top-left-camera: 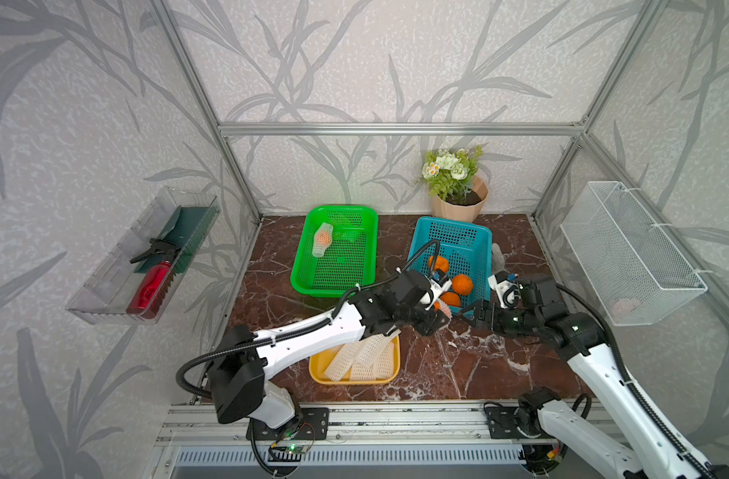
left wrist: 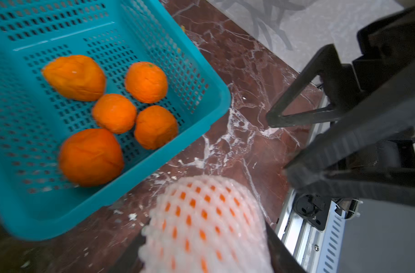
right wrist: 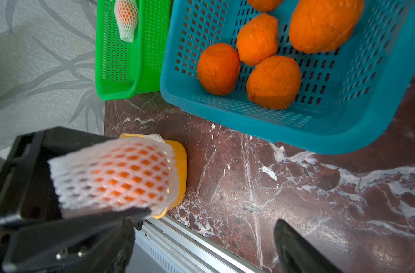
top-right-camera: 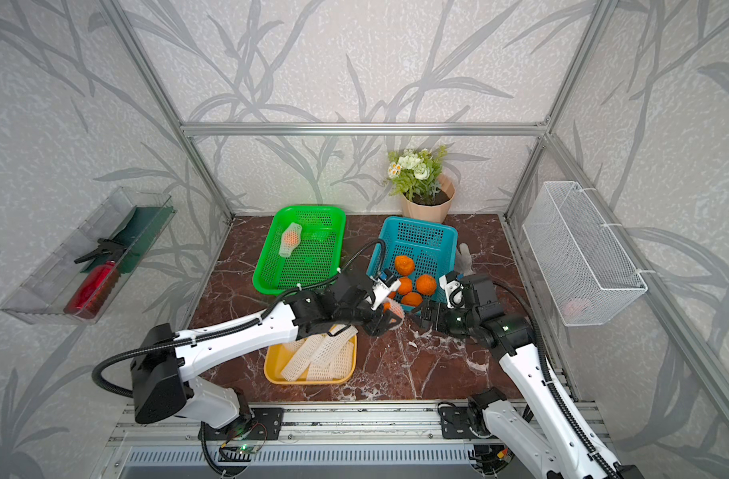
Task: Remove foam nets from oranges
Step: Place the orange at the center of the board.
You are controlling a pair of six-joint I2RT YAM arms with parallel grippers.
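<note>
Left gripper (top-right-camera: 392,317) is clamping the netted orange (right wrist: 114,175); right gripper (left wrist: 278,145) is gaping wide, so pinch only the net (left wrist: 225,179) at its loose end.

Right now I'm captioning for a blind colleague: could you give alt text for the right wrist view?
The left tool grips a foam-netted orange, partly hiding a yellow tray on the marble table. Beyond, a blue basket holds five bare oranges, and a green basket holds another netted orange.
</note>
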